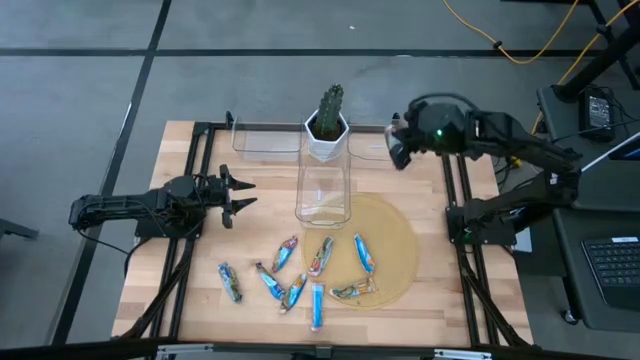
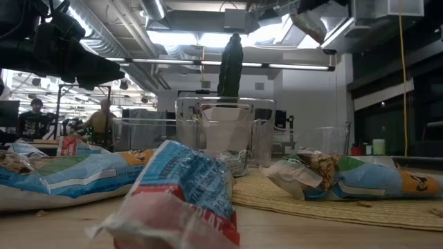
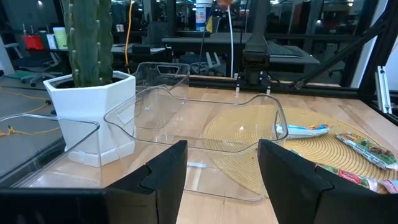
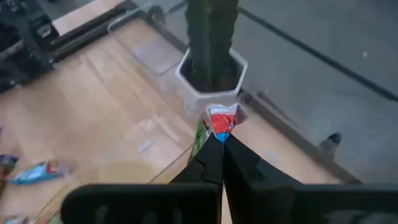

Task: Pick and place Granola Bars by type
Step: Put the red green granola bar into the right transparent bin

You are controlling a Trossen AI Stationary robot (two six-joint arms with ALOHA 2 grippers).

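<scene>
Right gripper [image 4: 219,144] is pinched tight on one granola bar [image 4: 214,124], a green wrapper with a red crimped end; the bar sticks out past the fingertips along the finger axis, red end leading, green body trailing down one side of the fingers. In the high view that gripper [image 1: 398,146] sits at the table's far side, just right of the white cactus pot [image 1: 327,138] and over the clear bin [image 1: 372,142] on the pot's right; the held bar itself can't be made out from above. Another clear bin [image 1: 266,136] lies left of the pot, and a third clear bin [image 1: 323,190] stands in front of it with its near end on the round woven mat [image 1: 398,245]. Left gripper [image 1: 238,193] is partly open and empty, at the left side of the table level with that middle bin, fingers pointing toward it; its wrist view looks into the bin [image 3: 205,137] between the two dark fingers [image 3: 165,174]. Loose granola bars [image 1: 300,275] lie scattered near the front edge, well clear of both grippers: several on the mat, the rest on bare wood left of it. Long axes are mixed; the blue bar [image 1: 364,253] on the mat runs nearly front to back, the leftmost bar [image 1: 230,282] is tilted diagonally, the blue bar [image 1: 317,306] nearest the front edge runs front to back.
</scene>
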